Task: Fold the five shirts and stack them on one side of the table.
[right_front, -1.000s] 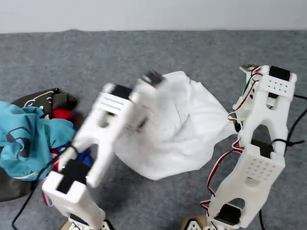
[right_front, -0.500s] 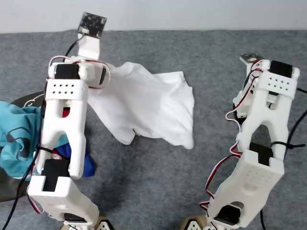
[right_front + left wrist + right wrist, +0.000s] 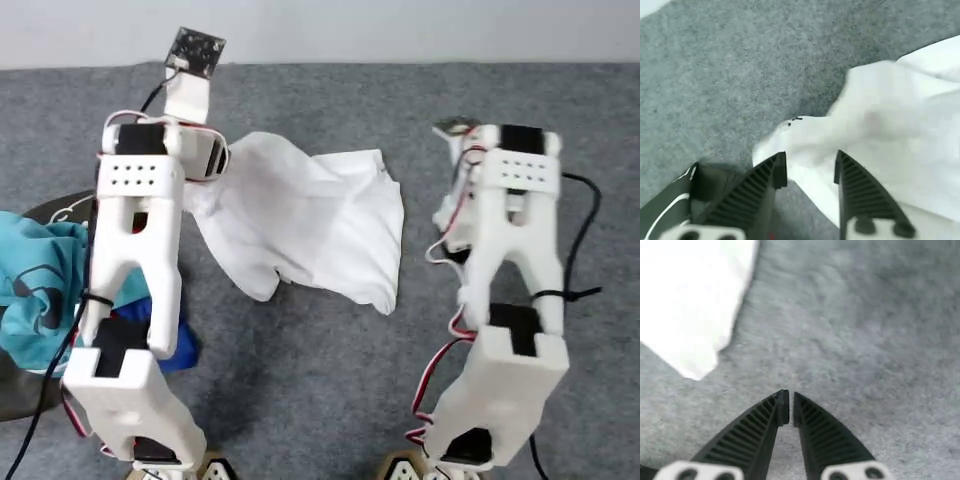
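Observation:
A crumpled white shirt [image 3: 310, 215] lies spread in the middle of the grey table [image 3: 320, 400]. My left gripper [image 3: 807, 170] is at the shirt's far-left edge, open, with white shirt [image 3: 880, 135] cloth lying between and beyond its fingers. The left arm [image 3: 135, 240] stretches along the table's left side. To the shirt's right, my right gripper [image 3: 791, 410] hovers shut over bare table with nothing in it, and a corner of the white shirt [image 3: 690, 305] lies just ahead of it. The right arm [image 3: 510, 240] stands on the right.
A heap of other shirts sits at the left edge: a teal one [image 3: 40, 285], a black one [image 3: 65, 210] and a blue one [image 3: 175, 345] partly under the left arm. Bare grey table lies ahead of the shirt and between the two arm bases.
The left arm swung from the centre to the far left, dragging the white shirt along and spreading it. In the last half second the right arm shifted left, closer to the shirt.

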`<state>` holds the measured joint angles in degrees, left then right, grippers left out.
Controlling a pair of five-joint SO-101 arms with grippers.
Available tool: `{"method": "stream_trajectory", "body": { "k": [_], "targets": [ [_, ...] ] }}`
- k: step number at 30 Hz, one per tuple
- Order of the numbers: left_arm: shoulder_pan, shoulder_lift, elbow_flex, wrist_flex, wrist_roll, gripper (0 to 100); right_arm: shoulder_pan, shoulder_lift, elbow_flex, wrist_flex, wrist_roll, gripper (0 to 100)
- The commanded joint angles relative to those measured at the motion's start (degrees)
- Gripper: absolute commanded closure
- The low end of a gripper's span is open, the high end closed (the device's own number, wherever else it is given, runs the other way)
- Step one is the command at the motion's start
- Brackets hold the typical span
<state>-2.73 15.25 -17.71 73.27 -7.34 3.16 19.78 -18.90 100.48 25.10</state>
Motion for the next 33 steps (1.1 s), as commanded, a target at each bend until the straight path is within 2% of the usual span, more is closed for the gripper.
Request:
{"method": "stream_trajectory", "body": {
  "k": [1, 4, 15, 19, 23, 27, 33],
  "targets": [
    [-0.44, -6.15, -4.62, 5.63, 0.44, 83, -5.49, -6.02, 0.79, 2.42, 0.18, 84.3],
    [-0.44, -8.62, -4.70, 9.67, 0.35, 83, -10.24, -7.16, 2.37, 2.42, 0.09, 77.7],
    [-4.13, -13.36, -4.35, 19.08, 0.62, 83, -25.54, -0.22, 2.90, 0.22, 0.09, 78.6],
    [-4.22, -13.10, -4.35, 22.15, 0.62, 83, -26.33, 4.97, 2.81, -4.09, 0.26, 80.1],
    [-4.22, -13.19, -4.35, 24.18, 0.62, 83, -25.98, 9.27, 2.81, -6.55, 0.53, 90.4],
    [-4.22, -13.01, -4.35, 25.05, 0.62, 83, -25.89, 12.09, 2.81, -6.73, 0.53, 95.7],
    [-4.22, -12.92, -4.35, 25.05, 0.70, 83, -21.23, 12.09, -0.09, -6.37, 0.62, 98.9]
  ]
}}
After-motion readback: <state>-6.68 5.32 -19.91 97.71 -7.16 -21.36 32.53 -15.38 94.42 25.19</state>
